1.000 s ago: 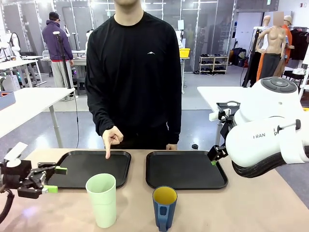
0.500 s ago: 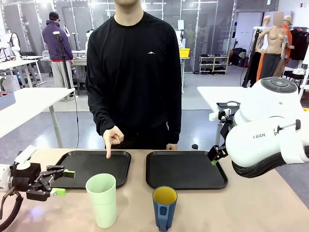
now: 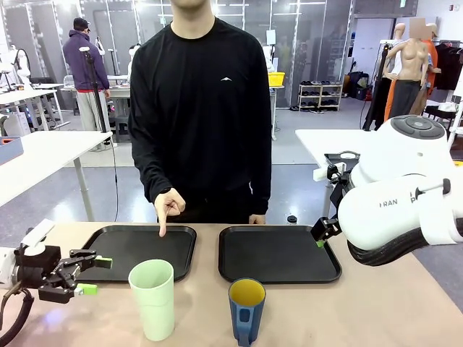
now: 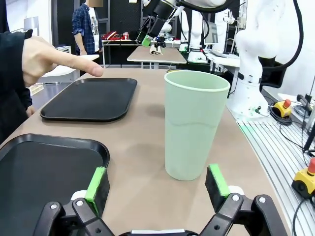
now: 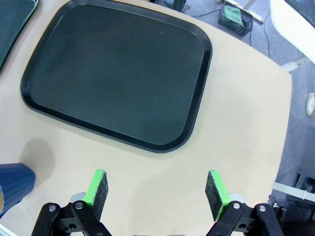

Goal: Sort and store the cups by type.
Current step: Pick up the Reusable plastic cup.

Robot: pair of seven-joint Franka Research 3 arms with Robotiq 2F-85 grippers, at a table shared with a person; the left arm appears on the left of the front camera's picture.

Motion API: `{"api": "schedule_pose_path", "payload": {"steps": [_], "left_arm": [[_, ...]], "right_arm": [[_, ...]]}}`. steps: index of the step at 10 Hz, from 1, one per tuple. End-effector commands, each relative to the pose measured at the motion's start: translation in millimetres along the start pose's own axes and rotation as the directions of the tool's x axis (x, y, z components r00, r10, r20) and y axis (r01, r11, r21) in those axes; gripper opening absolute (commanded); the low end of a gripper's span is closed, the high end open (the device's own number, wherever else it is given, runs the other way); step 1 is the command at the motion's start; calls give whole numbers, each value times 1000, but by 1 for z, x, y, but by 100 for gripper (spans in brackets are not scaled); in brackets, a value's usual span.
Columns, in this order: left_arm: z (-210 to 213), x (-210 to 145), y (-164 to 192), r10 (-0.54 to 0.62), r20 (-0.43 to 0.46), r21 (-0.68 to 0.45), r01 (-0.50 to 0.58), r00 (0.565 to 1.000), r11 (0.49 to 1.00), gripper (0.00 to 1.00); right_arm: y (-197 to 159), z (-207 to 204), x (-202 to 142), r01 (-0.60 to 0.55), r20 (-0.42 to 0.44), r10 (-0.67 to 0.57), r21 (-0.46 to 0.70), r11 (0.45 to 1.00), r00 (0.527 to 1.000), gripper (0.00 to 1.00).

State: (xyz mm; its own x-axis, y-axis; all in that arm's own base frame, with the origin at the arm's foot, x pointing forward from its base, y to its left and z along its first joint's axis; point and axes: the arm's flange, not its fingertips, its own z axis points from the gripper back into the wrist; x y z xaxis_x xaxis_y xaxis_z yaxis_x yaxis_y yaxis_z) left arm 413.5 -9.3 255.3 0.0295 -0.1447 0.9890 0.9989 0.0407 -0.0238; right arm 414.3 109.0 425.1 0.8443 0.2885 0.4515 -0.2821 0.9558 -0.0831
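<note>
Tan desk in a lab hall, nothing gripped.
Left end effector is spread wide and empty at 9 o'clock of the mint-green tumbler, apart from it. Right end effector hangs wide open and empty near the right tray's 3 o'clock rim. The blue mug stands at the tumbler's 3 o'clock. A person's hand points down at the left tray.

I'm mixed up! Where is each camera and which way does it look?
Front: on the robot's side, facing the person; left tool, right arm show.
Left wrist: behind the open left tool, looking along it at the green cup, pointing hand.
Right wrist: behind the open right tool, looking down at a tray.
Front and left wrist share the green cup.
</note>
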Motion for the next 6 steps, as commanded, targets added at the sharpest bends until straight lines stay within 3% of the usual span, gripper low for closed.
{"api": "schedule_pose_path", "payload": {"steps": [1,6], "left_arm": [[-12,-6,-2,-7,-11,-42,6,1000,999,100],[-62,-31,-16,-13,4,-153,13,1000,988,100]], "right_arm": [[-1,-1,0,3,-1,-3,3,1000,1000,100],[-1,-1,0,3,-1,-3,3,1000,1000,100]]}}
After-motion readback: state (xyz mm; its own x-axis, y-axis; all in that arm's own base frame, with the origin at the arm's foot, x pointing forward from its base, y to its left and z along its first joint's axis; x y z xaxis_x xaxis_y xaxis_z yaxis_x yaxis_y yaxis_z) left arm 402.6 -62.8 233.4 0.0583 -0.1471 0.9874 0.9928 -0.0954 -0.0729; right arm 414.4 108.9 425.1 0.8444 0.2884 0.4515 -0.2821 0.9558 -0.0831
